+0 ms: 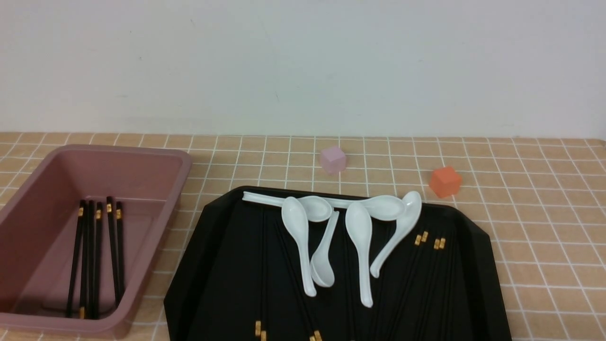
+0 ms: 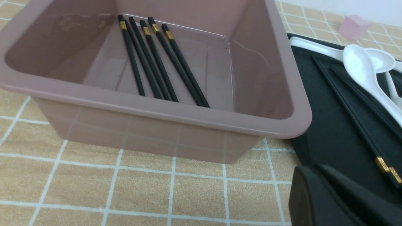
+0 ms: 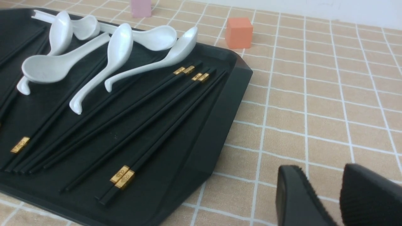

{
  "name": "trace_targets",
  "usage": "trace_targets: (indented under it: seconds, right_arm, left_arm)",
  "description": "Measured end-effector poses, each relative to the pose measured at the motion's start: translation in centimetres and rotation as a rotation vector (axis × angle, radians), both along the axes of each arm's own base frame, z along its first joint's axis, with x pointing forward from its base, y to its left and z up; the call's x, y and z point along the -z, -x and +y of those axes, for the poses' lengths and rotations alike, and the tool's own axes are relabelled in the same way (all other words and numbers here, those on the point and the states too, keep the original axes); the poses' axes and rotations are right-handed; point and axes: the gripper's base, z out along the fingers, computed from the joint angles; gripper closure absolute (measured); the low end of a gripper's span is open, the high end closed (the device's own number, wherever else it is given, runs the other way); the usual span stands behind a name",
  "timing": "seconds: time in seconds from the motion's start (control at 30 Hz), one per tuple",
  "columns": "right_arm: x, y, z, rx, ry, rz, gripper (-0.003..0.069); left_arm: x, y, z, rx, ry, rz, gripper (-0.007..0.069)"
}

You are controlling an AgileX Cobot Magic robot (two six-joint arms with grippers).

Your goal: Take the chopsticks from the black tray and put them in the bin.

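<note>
The pink bin (image 1: pixel 182 163) stands at the left and holds several black chopsticks (image 1: pixel 94 251) lying side by side on its floor (image 2: pixel 157 62). More chopsticks (image 3: pixel 157 116) lie on the black tray (image 1: pixel 478 232), some of them under white spoons (image 1: pixel 298 227). Neither arm shows in the front view. My left gripper (image 2: pixel 311 169) is shut and empty, low over the tablecloth at the tray's corner nearest the bin (image 2: pixel 157 110). My right gripper (image 3: pixel 320 175) is open with nothing between its fingers, over the tablecloth off the tray's (image 3: pixel 213 125) right side.
A pale pink cube (image 1: pixel 333 159) and an orange cube (image 1: pixel 445 181) sit on the checked tablecloth behind the tray. A white wall closes off the back. Two chopsticks (image 2: pixel 351 116) lie along the tray's left part.
</note>
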Motion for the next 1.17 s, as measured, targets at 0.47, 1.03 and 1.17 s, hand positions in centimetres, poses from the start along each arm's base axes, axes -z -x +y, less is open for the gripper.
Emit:
trace_targets:
  seconds: [0.47, 1.03, 1.17]
  right_arm:
    - [0.0, 0.0, 0.0, 0.0, 0.0, 0.0, 0.0419]
    - [0.0, 0.0, 0.0, 0.0, 0.0, 0.0, 0.0419]
    - [0.0, 0.0, 0.0, 0.0, 0.0, 0.0, 0.0419]
  left_arm:
    - [0.0, 0.0, 0.0, 0.0, 0.0, 0.0, 0.0604]
    - [0.0, 0.0, 0.0, 0.0, 0.0, 0.0, 0.0586]
    - [0.0, 0.0, 0.0, 0.0, -0.001, 0.0, 0.0585]
